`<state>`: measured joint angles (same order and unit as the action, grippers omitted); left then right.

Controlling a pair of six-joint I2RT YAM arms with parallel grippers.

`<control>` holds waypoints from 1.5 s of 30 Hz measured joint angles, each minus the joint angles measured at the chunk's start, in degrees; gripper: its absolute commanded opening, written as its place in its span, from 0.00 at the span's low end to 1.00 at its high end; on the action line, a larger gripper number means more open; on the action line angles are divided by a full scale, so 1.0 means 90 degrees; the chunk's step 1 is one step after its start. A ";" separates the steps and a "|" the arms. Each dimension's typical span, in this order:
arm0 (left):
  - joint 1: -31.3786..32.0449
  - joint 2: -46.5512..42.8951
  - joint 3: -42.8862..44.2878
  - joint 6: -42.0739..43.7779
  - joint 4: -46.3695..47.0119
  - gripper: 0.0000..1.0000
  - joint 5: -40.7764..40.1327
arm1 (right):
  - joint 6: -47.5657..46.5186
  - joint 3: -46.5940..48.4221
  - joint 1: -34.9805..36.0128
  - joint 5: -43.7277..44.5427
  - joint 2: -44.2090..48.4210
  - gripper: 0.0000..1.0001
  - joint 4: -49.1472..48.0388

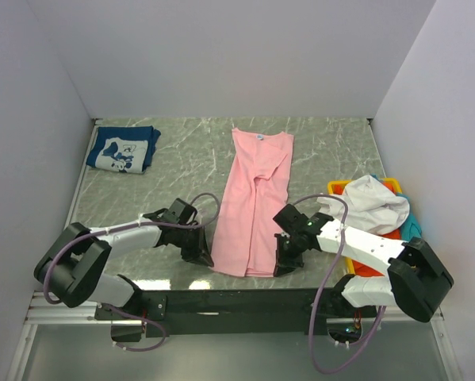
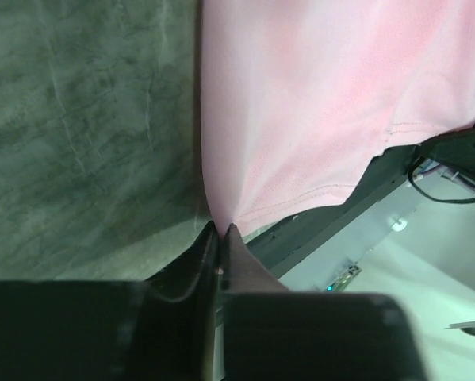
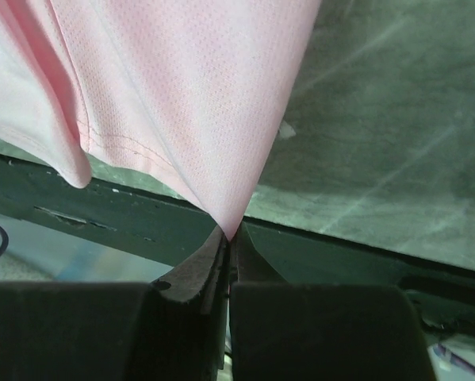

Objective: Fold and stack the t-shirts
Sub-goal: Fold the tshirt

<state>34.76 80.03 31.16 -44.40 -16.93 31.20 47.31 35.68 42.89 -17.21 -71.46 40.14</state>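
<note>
A long light-pink t-shirt [image 1: 254, 202] lies folded lengthwise down the middle of the table, collar at the far end. My left gripper [image 1: 203, 255] is shut on its near left hem corner [image 2: 221, 225]. At the near right hem corner [image 3: 231, 228] my right gripper [image 1: 283, 266] pinches the cloth, shut as well. Both corners are pulled up into small peaks between the fingers. A folded navy t-shirt [image 1: 123, 148] with white print rests at the far left. A white t-shirt [image 1: 373, 203] is heaped on orange-red [image 1: 365, 267] and teal [image 1: 412, 228] ones at the right.
A shallow yellow tray [image 1: 339, 187] at the right edge holds the heap of shirts. The table's near edge and a dark rail [image 1: 237, 300] run just below both grippers. White walls close in the left, far and right sides.
</note>
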 measured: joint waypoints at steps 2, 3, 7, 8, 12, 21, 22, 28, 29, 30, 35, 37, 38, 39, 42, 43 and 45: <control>0.0000 -0.0114 0.0029 0.0017 -0.0066 0.00 -0.0005 | 0.0000 0.0095 0.0000 0.0036 0.0039 0.00 0.0172; 0.0000 -0.0187 0.0080 0.0027 -0.0146 0.00 -0.0007 | -0.0002 0.0148 0.0000 0.0053 0.0061 0.00 0.0221; 0.0012 -0.0369 0.0580 0.0090 -0.0464 0.00 -0.0080 | -0.0002 0.0631 0.0000 0.0236 0.0138 0.00 0.0619; 0.0010 -0.0384 0.0746 0.0114 -0.0520 0.00 -0.0119 | -0.0002 0.0789 0.0000 0.0311 0.0143 0.00 0.0729; -0.0095 -0.0396 0.1404 0.0197 -0.0629 0.00 -0.0216 | -0.0015 0.1387 -0.0002 0.0653 0.0141 0.00 0.1081; -0.0835 0.0226 0.2239 0.0204 -0.0287 0.00 -0.0078 | -0.0357 0.2521 -0.0554 0.1423 -0.0306 0.00 0.1513; -0.0869 0.0437 0.2375 0.0209 -0.0214 0.00 -0.0036 | -0.0413 0.2608 -0.0644 0.1469 -0.0398 0.00 0.1530; -0.0967 0.1685 0.3582 0.0367 -0.0148 0.00 0.0129 | -0.0886 0.3249 -0.1302 0.1644 -0.1195 0.00 0.1498; -0.1010 0.1868 0.3818 0.0381 -0.0141 0.00 0.0163 | -0.0974 0.3407 -0.1433 0.1666 -0.1365 0.00 0.1484; -0.1066 0.2052 0.4065 0.0398 -0.0141 0.00 0.0199 | -0.1042 0.3514 -0.1515 0.1685 -0.1496 0.00 0.1462; -0.1367 0.2970 0.5144 0.0503 -0.0036 0.00 0.0459 | -0.1428 0.4206 -0.1921 0.1756 -0.2329 0.00 0.1392; -0.1467 0.3398 0.5564 0.0510 -0.0012 0.00 0.0590 | -0.1574 0.4529 -0.2033 0.1821 -0.2698 0.00 0.1394; -0.1518 0.3631 0.5782 0.0515 -0.0007 0.00 0.0678 | -0.1622 0.4665 -0.2076 0.1846 -0.2846 0.00 0.1389; -0.1554 0.3825 0.5943 0.0515 -0.0015 0.00 0.0736 | -0.1693 0.4809 -0.2127 0.1875 -0.3021 0.00 0.1370; -0.1622 0.4318 0.6271 0.0505 -0.0007 0.00 0.0882 | -0.1848 0.5175 -0.2307 0.1948 -0.3429 0.00 0.1348; -0.1637 0.4444 0.6334 0.0500 -0.0010 0.00 0.0933 | -0.1894 0.5289 -0.2382 0.1960 -0.3558 0.00 0.1355; -0.1659 0.4624 0.6402 0.0488 -0.0022 0.01 0.1001 | -0.1979 0.5491 -0.2521 0.1974 -0.3779 0.00 0.1341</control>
<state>19.84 121.64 88.77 -40.01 -17.12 40.21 29.50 85.10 20.21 0.56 -105.47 52.21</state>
